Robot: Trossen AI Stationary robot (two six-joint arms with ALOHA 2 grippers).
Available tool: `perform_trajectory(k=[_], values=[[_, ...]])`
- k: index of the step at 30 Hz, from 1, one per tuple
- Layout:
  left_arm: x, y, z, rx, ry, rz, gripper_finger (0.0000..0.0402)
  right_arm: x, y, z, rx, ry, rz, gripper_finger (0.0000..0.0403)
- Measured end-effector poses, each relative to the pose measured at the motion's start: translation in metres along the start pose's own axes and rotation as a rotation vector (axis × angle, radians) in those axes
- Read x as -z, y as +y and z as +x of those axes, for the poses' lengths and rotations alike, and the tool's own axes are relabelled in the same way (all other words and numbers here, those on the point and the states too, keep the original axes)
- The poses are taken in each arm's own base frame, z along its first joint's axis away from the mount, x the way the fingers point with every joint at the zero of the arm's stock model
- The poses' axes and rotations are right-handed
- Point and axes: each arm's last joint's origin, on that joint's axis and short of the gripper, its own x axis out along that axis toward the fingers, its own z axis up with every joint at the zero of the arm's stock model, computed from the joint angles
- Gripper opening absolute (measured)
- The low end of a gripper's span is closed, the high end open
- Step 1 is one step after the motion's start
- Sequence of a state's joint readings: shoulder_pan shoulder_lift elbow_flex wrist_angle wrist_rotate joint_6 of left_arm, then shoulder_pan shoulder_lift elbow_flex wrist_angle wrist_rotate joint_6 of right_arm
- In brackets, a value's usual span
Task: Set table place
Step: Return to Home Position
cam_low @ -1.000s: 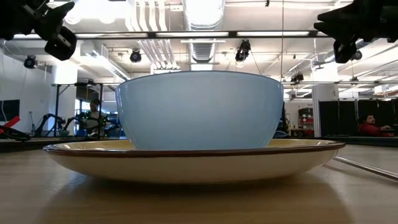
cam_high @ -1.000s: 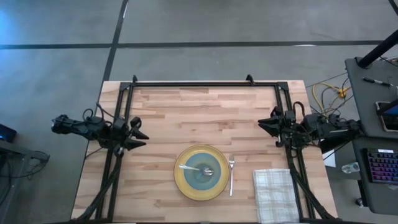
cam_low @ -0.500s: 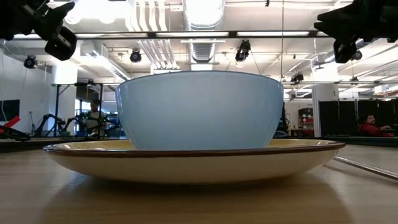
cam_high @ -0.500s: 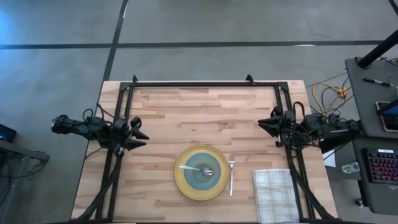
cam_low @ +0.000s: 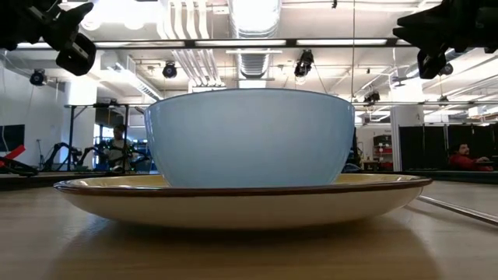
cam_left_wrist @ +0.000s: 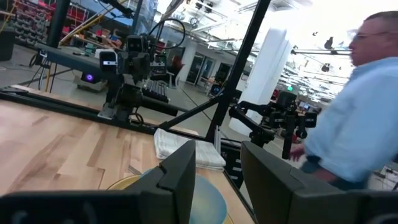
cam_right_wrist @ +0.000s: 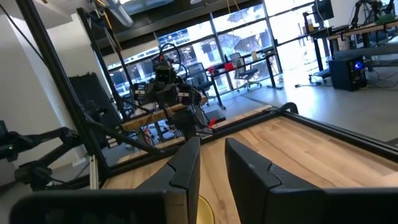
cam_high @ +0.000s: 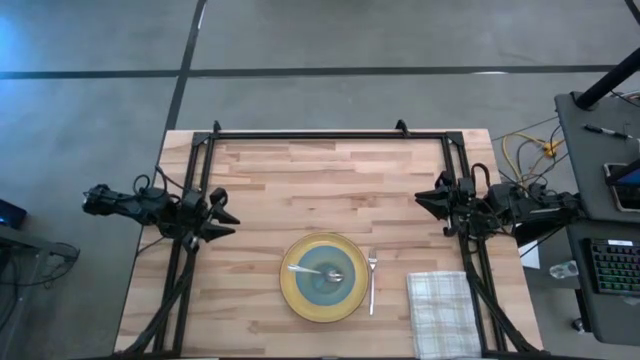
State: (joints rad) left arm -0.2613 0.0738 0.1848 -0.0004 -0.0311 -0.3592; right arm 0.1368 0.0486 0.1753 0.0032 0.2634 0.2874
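Nothing has shifted: left end effector (cam_high: pixel 226 214) and right end effector (cam_high: pixel 426 205) hang parked at the tabletop's (cam_high: pixel 330 180) side edges, fingers slightly apart. Spoon (cam_high: pixel 303 268) lies in bowl (cam_high: pixel 325 287) on plate (cam_high: pixel 290 295), fork (cam_high: pixel 372 282) just right, napkin (cam_high: pixel 440 312) beyond; the setting looks complete.

No visible change anywhere.

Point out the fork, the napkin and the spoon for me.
fork (cam_high: pixel 371 286): high view, middle of its handle.
napkin (cam_high: pixel 442 313): high view, centre of the cloth.
spoon (cam_high: pixel 312 270): high view, middle of its handle.
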Motion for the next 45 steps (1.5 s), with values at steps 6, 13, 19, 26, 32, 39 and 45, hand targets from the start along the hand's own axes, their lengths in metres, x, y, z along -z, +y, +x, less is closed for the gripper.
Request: perform_trajectory(k=[6, 13, 19, 26, 32, 39, 45], values=[[0.0, 0.0, 0.0, 0.0, 0.0, 0.0, 0.0114, 0.0, 0.0, 0.0, 0.0, 0.0, 0.0, 0.007], [0.0, 0.0, 0.0, 0.0, 0.0, 0.0, 0.0114, 0.0, 0.0, 0.0, 0.0, 0.0, 0.0, 0.0079], [0.0, 0.0, 0.0, 0.0, 0.0, 0.0, 0.0114, 0.0, 0.0, 0.0, 0.0, 0.0, 0.0, 0.0074], [0.0, 0.0, 0.0, 0.0, 0.0, 0.0, 0.0114, 0.0, 0.0, 0.0, 0.0, 0.0, 0.0, 0.0068], [0.0, 0.0, 0.0, 0.0, 0.0, 0.0, 0.0114, -0.0002, 0.0001, 0.0, -0.001, -0.001, 0.0, 0.0075], [0.0, 0.0, 0.0, 0.0, 0.0, 0.0, 0.0114, -0.0002, 0.0001, 0.0, -0.001, -0.001, 0.0, 0.0078], [0.0, 0.0, 0.0, 0.0, 0.0, 0.0, 0.0114, -0.0002, 0.0001, 0.0, -0.001, -0.001, 0.0, 0.0071]])
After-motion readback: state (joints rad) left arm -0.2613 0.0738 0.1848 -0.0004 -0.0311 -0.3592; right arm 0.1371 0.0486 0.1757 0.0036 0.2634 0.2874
